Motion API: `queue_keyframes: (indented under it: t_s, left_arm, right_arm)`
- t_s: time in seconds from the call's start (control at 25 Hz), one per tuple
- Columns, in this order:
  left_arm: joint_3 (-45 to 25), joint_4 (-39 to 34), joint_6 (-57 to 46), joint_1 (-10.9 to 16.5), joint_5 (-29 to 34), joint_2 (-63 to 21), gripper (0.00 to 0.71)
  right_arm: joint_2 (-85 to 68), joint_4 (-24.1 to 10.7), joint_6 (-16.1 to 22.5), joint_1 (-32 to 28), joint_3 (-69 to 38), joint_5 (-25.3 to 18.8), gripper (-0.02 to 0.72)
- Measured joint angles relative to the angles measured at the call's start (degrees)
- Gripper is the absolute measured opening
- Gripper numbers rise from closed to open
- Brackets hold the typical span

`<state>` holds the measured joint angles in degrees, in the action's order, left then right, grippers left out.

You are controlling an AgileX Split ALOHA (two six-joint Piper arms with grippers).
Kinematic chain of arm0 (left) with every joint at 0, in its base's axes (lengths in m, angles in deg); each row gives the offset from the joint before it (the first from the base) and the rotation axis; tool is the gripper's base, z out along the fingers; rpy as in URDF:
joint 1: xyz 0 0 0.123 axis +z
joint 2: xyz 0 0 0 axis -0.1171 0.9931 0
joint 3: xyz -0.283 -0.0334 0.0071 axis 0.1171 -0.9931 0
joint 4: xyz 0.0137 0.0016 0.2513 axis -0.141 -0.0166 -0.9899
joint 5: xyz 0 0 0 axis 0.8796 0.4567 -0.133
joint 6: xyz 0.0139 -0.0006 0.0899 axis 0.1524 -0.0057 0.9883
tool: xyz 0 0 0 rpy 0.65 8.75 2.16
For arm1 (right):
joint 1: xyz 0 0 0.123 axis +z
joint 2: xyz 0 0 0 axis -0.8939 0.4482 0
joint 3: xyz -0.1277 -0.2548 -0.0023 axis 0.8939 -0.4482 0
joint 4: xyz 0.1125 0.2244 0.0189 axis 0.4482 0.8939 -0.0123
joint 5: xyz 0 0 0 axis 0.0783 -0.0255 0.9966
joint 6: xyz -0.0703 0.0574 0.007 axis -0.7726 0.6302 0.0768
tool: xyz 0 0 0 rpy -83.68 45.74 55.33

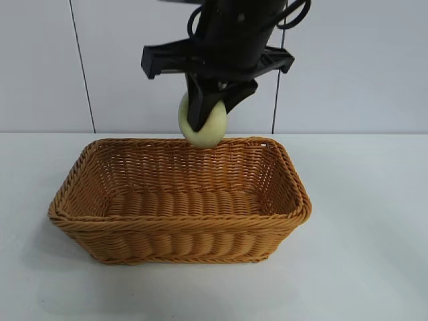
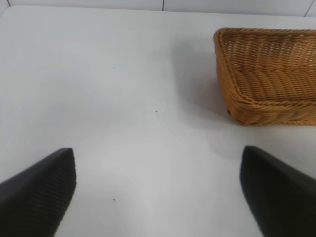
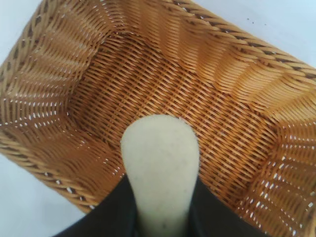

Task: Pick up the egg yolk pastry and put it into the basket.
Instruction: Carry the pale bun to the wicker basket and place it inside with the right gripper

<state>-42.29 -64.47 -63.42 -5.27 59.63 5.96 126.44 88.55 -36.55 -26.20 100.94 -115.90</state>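
Observation:
The pale cream-yellow egg yolk pastry [image 1: 203, 124] hangs in the air just above the far rim of the golden-brown wicker basket [image 1: 73, 194], pinched between the black fingers of my right gripper [image 1: 212, 107], which is shut on it. From the right wrist, the pastry [image 3: 159, 163] sticks out past the gripper [image 3: 162, 210] over the basket's woven floor [image 3: 148, 84]. My left gripper [image 2: 158, 192] stands open over bare table, with nothing between its fingers, and one corner of the basket [image 2: 237, 98] shows off to the side.
White table surface [image 1: 374, 221] spreads all around the basket. A pale wall with dark seams [image 1: 80, 67] rises behind the table.

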Motion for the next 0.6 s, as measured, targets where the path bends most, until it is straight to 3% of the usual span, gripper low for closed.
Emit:
queue_keyframes:
  t_s: [0.28, 0.36, 0.4, 0.56, 0.6]
  left_arm:
    - [0.0, 0.0, 0.0, 0.0, 0.0, 0.0, 0.695]
    - [0.0, 0.0, 0.0, 0.0, 0.0, 0.0, 0.695]
    - [0.0, 0.0, 0.0, 0.0, 0.0, 0.0, 0.695]
    - [0.0, 0.0, 0.0, 0.0, 0.0, 0.0, 0.695]
    - [0.0, 0.0, 0.0, 0.0, 0.0, 0.0, 0.695]
  right_arm:
    - [4.55, 0.17, 0.04, 0.0, 0.0, 2.22, 0.126]
    - [4.39, 0.23, 0.04, 0.0, 0.0, 2.22, 0.155]
    - [4.41, 0.22, 0.04, 0.0, 0.0, 2.17, 0.201]
    - [4.41, 0.22, -0.08, 0.0, 1.01, -0.74, 0.53]
    - [4.41, 0.16, -0.22, 0.0, 1.94, -1.84, 0.578]
